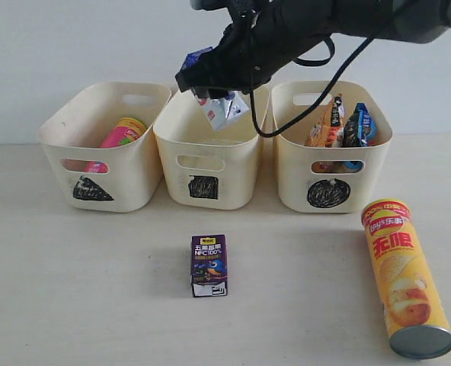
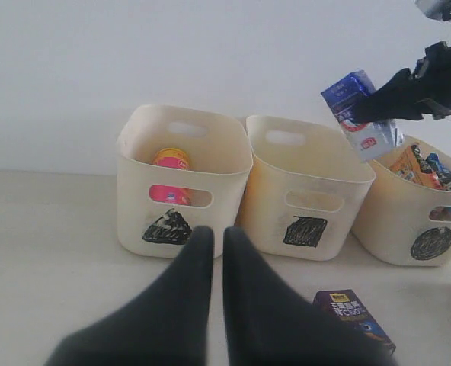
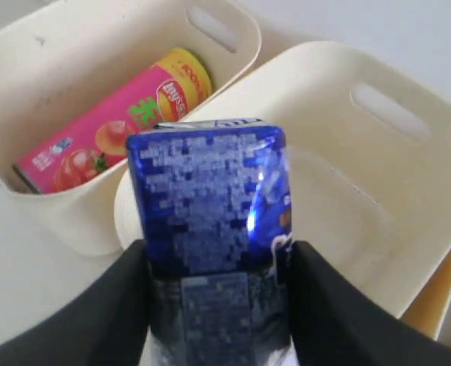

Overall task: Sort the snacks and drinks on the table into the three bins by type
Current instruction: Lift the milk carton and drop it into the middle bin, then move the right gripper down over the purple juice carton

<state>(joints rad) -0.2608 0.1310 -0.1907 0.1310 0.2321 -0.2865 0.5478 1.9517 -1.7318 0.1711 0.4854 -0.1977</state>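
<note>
My right gripper (image 1: 210, 88) is shut on the blue-and-white gabled carton (image 1: 224, 110), which hangs tilted over the middle bin (image 1: 206, 164) marked with a square. In the right wrist view the carton (image 3: 206, 198) sits between the black fingers above that bin's hollow (image 3: 408, 191). The dark purple juice box (image 1: 209, 264) lies on the table in front of the bins. A yellow-orange chip tube (image 1: 404, 278) lies at the right. My left gripper (image 2: 212, 240) is shut and holds nothing, raised over the table before the triangle bin (image 2: 183, 191).
The triangle bin (image 1: 103, 145) holds the pink chip tube (image 1: 119, 137). The circle bin (image 1: 328, 152) holds an orange-brown bag (image 1: 326, 126) and a blue-black bag (image 1: 359, 126). A black cable loops from the right arm over the gap between the middle and right bins.
</note>
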